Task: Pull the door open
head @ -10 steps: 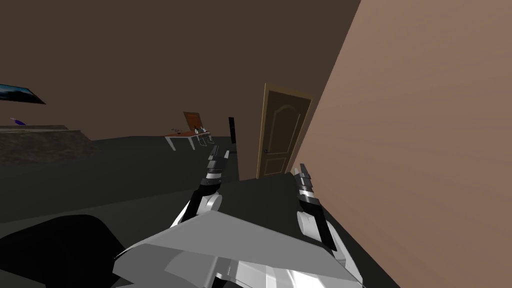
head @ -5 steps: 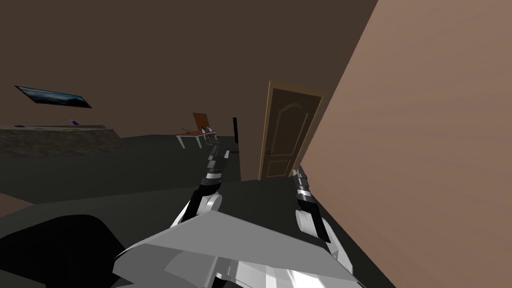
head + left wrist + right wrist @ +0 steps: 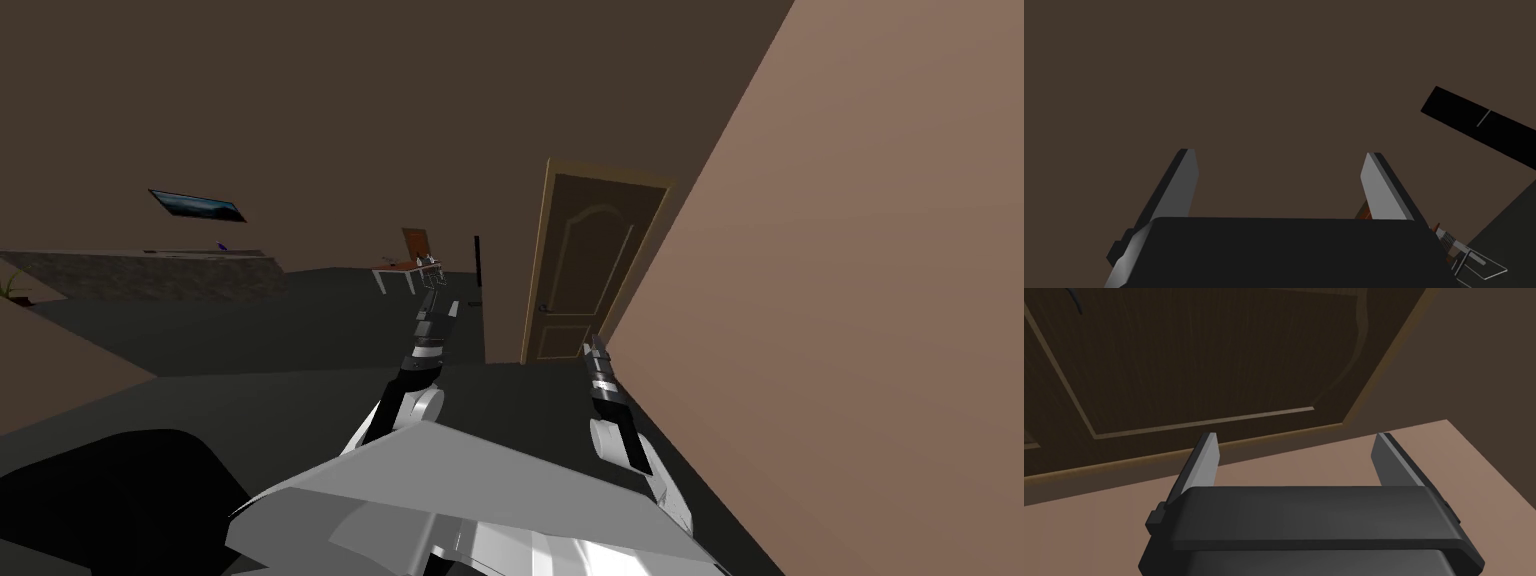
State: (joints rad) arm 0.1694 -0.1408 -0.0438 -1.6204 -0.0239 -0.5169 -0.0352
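**A:** Which step is this?

**B:** The approach, I'd judge. The door (image 3: 590,270) is far ahead and a little to the right. It sits shut in its light brown frame, well apart from both grippers, and nothing touches it.

**A:** And the hands?

**B:** The right gripper (image 3: 596,350) is held out low in front and aimed at the door's panelled face. Its 2 fingers stand apart with nothing between them. The left gripper (image 3: 440,305) is the same, spread and empty, but it points further left, at the dark brown wall (image 3: 300,100).

**A:** What does the next move call for?

**B:** First, closing the gap to the door. Then the right gripper should rise to the handle (image 3: 543,308), a small dark piece at the door's left edge, about mid-height. The jaws should straddle it, close on it, and draw it back toward us. The pinkish wall (image 3: 850,300) runs close along the right side, so that arm has little room there.

**A:** Which way does the door point?

**B:** It stands upright, so its long axis is vertical. The lean in the head view is the camera's. Its panelled face looks into the room, toward us. With the handle on the left, I judge the hinges are on the right, so the left edge would swing nearer. The handle is too small to tell which way it points.
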